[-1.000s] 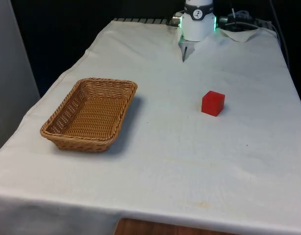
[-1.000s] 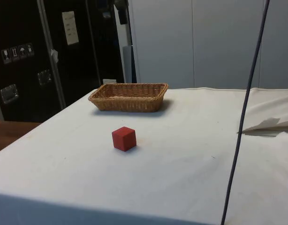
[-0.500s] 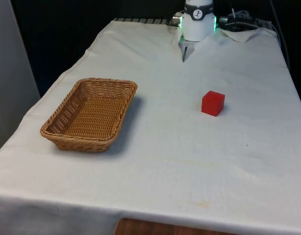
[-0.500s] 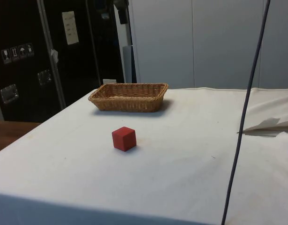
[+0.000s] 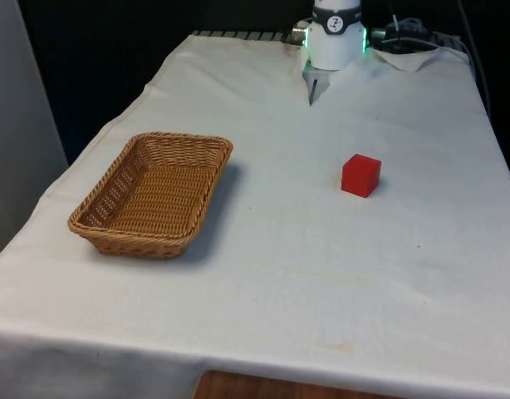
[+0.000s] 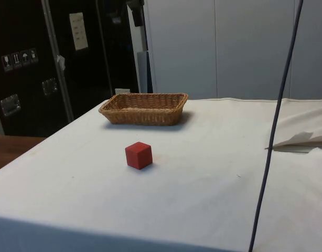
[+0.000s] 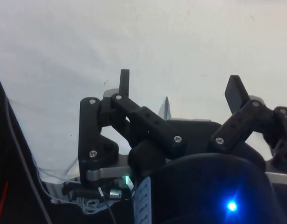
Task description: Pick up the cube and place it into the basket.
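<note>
Front view first: I've got the cube (image 5: 360, 174) sitting on the table (image 5: 321, 274), on the front view's right, well apart from the basket (image 5: 153, 193) over on the left. It's a plain red block, matte, sharp-edged, no markings that I can make out. Faces look equal, so I can't give it a long axis; what I can say is that it's turned a little, with one corner edge facing the camera rather than a flat face. It rests flat on the cloth, nothing touching it.

Side view now: cube (image 6: 138, 155) again, one vertical edge towards me, two side faces and the top showing, the top a shade lighter. Small shadow just beside it on the cloth. The basket (image 6: 143, 108) is farther back, near the table's edge by the dark cabinets.

That basket is woven wicker, tan, rectangular with rounded corners and sloping walls. In the front view its long axis runs from near to far, slightly angled; in the side view it lies broadside to me. Nothing in it that I can see.

Wrist view: I'm looking at the pincer (image 7: 180, 91), black, fingers spread wide with only white cloth between them. One fingertip (image 7: 124, 82) stands narrow and upright, the other reads as a broader slanted tab. It's pinching nothing.

A dark cable (image 6: 274, 131) crosses the side view on the right.
</note>
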